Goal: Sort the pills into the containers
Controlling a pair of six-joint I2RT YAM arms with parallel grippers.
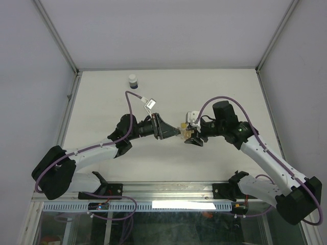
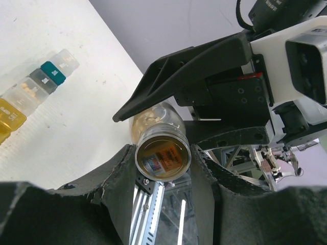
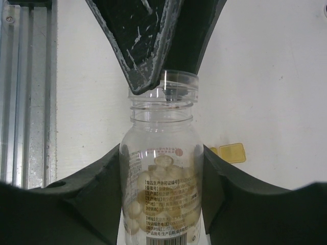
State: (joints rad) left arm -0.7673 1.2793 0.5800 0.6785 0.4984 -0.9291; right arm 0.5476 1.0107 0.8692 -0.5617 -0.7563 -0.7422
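A clear pill bottle [image 3: 161, 168], uncapped and part full of pale pills, is held off the table between both grippers [image 1: 182, 132]. My right gripper [image 3: 161, 194] is shut on its body. My left gripper [image 2: 163, 158] is shut on its neck, with the round end [image 2: 163, 154] facing that camera. The left fingers [image 3: 145, 46] show at the bottle's mouth in the right wrist view. The containers [image 2: 30, 94], a strip of yellow, clear, teal and clear compartments, lie on the table to the left in the left wrist view. A yellow piece [image 3: 227, 152] lies on the table beside the bottle. In the top view the strip is partly hidden under the grippers.
A small white-capped, dark-bottomed bottle [image 1: 133, 80] stands at the back of the white table [image 1: 168, 97]. The metal rail [image 1: 168, 191] runs along the near edge. Grey walls enclose the table on three sides.
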